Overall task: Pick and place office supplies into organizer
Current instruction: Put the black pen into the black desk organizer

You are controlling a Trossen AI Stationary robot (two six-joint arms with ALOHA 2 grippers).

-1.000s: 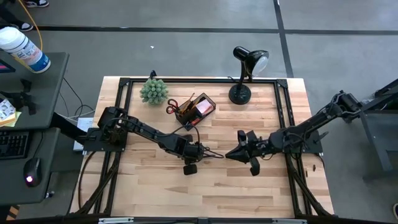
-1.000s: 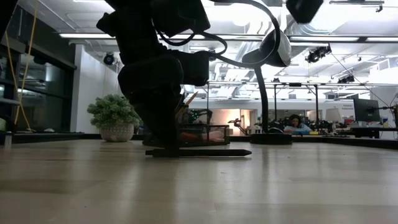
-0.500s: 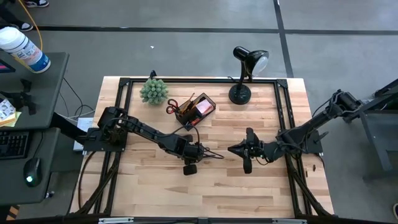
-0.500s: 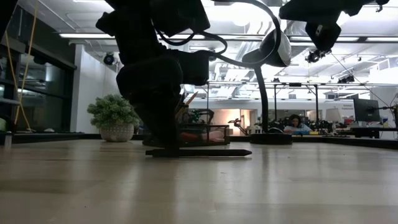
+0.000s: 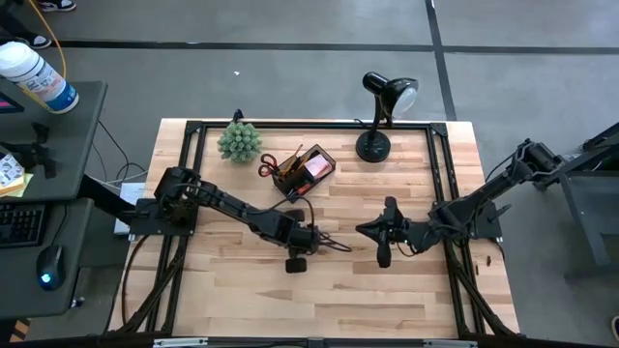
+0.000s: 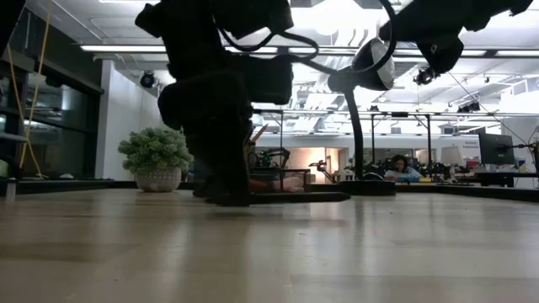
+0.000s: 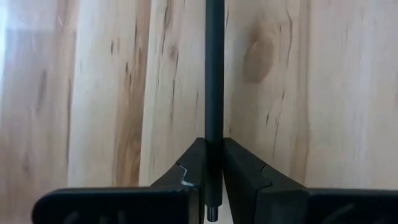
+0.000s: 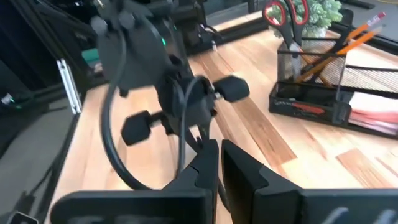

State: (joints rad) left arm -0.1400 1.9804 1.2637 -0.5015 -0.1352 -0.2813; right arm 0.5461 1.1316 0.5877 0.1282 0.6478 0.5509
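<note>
Near the table's point(image 5: 406, 300) middle, the left gripper point(image 7: 213, 180) clamps a black pen point(image 7: 214, 74) between its fingertips, the pen's shaft reaching out ahead of them over the wood.

No text, label or brand can be read in any view. No numbers or signs show either.
</note>
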